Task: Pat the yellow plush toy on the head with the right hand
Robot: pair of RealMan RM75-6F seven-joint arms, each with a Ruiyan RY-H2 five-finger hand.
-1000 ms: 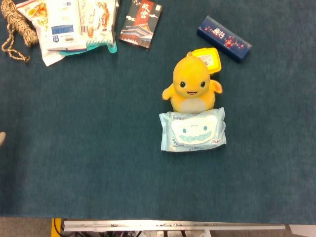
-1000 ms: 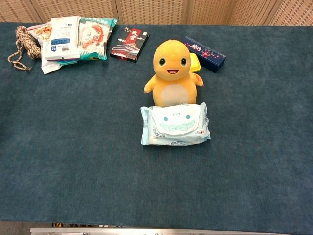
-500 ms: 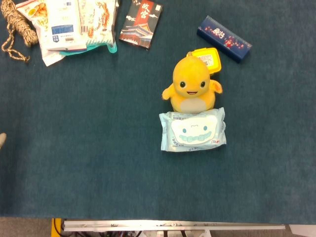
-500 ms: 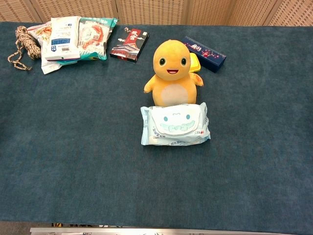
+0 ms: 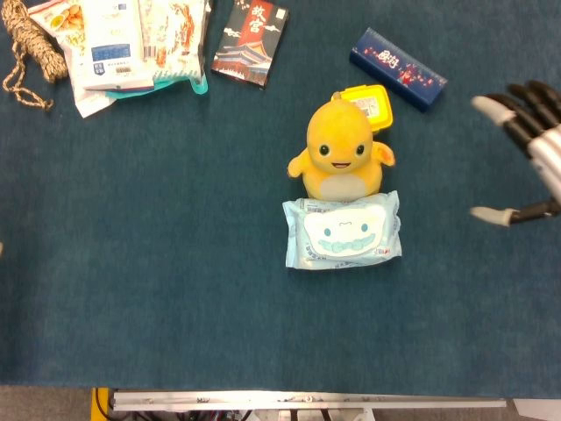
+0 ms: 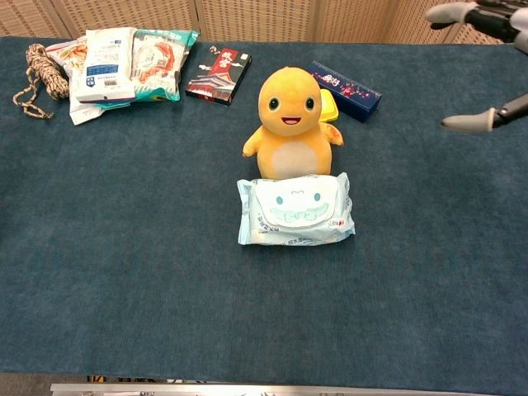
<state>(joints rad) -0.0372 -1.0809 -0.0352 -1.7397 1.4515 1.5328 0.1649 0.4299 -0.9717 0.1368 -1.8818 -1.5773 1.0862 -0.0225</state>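
The yellow plush toy [image 5: 340,160] with the pale belly sits upright near the middle of the dark blue-green felt table [image 5: 158,289], facing the robot, its front pressed against a pale blue soft pack of wet wipes [image 5: 342,231] and a small yellow plastic box [image 5: 371,105] just behind it. The right hand [image 5: 526,149] hangs at the right edge of the head view, well apart from the toy, fingers [image 5: 493,109] spread and holding nothing. The left hand is not in view.

The pat is not yet begun, and the risks lie in the approach. Coming in low from the side, the hand would likely shove the toy off its seat or tip it onto the wipes (a soft, top-heavy thing probably topples easily). Its path also passes near the dark blue rectangular box [image 5: 398,68] with red print, which trailing fingers could knock. Pressing too hard from above could squash or topple the toy, and a descent aimed too far back would land on the yellow box instead.
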